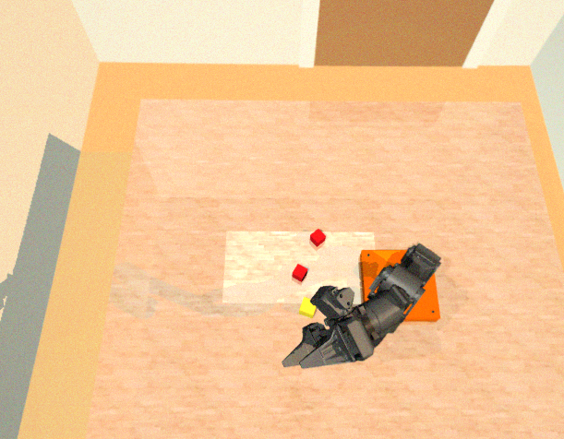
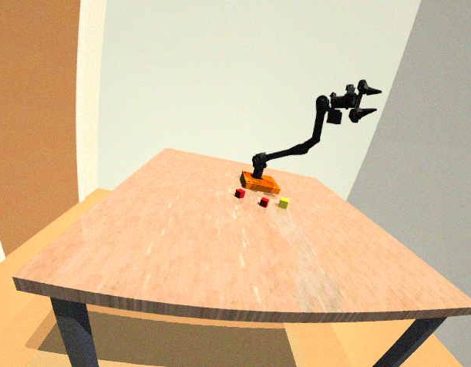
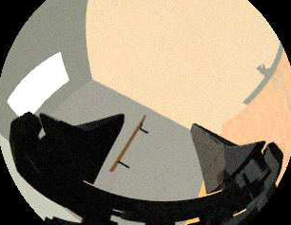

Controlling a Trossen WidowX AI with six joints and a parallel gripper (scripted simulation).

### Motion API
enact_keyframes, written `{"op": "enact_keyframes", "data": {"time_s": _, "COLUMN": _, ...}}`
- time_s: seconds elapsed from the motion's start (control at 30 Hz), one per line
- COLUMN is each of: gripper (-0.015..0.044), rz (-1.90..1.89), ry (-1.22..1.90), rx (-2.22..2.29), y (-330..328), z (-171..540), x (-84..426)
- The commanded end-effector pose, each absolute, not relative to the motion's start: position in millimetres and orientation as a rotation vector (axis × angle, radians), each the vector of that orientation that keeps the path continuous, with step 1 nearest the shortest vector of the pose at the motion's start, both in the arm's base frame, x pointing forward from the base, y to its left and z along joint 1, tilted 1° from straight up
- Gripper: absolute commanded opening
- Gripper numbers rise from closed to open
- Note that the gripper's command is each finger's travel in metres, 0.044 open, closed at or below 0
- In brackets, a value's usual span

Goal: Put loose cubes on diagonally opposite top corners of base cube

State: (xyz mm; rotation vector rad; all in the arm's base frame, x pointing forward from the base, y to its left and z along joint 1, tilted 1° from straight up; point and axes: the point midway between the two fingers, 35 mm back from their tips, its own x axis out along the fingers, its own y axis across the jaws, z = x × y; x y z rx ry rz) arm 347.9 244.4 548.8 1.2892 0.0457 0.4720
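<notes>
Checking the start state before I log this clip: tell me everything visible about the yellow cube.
The yellow cube is small, matte and plain, brighter on top than on its sides. It sits level on the wooden table, at the pale patch's edge, nearest of the three cubes to the orange arm base. It stands apart from both red cubes, the nearer one included. Nothing touches it; the open hand is raised far above.

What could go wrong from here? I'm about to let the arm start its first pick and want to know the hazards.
1. The gripper is raised high, open and empty, aimed away from the table; the descent is long, so alignment may drift.
2. The nearer red cube sits close to the yellow cube; wide fingers might nudge either one.
3. The wrist view shows no cubes.
</notes>
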Motion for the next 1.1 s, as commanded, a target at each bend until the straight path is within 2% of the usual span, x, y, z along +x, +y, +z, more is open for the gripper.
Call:
{"op": "enact_keyframes", "data": {"time_s": 0.0, "gripper": 0.0374, "rz": 0.480, "ry": 0.042, "rx": 1.295, "y": 244.6, "z": 551.0, "x": 346.0}}
{"op": "enact_keyframes", "data": {"time_s": 0.13, "gripper": 0.0269, "rz": 0.638, "ry": -0.029, "rx": 1.403, "y": 244.8, "z": 593.3, "x": 304.8}}
{"op": "enact_keyframes", "data": {"time_s": 0.17, "gripper": 0.0265, "rz": 0.686, "ry": -0.050, "rx": 1.436, "y": 243.1, "z": 605.3, "x": 292.0}}
{"op": "enact_keyframes", "data": {"time_s": 0.37, "gripper": 0.0265, "rz": 0.936, "ry": -0.153, "rx": 1.611, "y": 222.0, "z": 662.1, "x": 223.6}}
{"op": "enact_keyframes", "data": {"time_s": 0.57, "gripper": 0.0265, "rz": 1.218, "ry": -0.265, "rx": 1.815, "y": 172.7, "z": 711.4, "x": 148.8}}
{"op": "enact_keyframes", "data": {"time_s": 0.83, "gripper": 0.0265, "rz": 1.579, "ry": -0.417, "rx": 2.093, "y": 74.0, "z": 745.8, "x": 69.1}}
{"op": "enact_keyframes", "data": {"time_s": 1.07, "gripper": 0.0265, "rz": 1.873, "ry": -0.570, "rx": 2.341, "y": -31.1, "z": 744.2, "x": 27.7}}
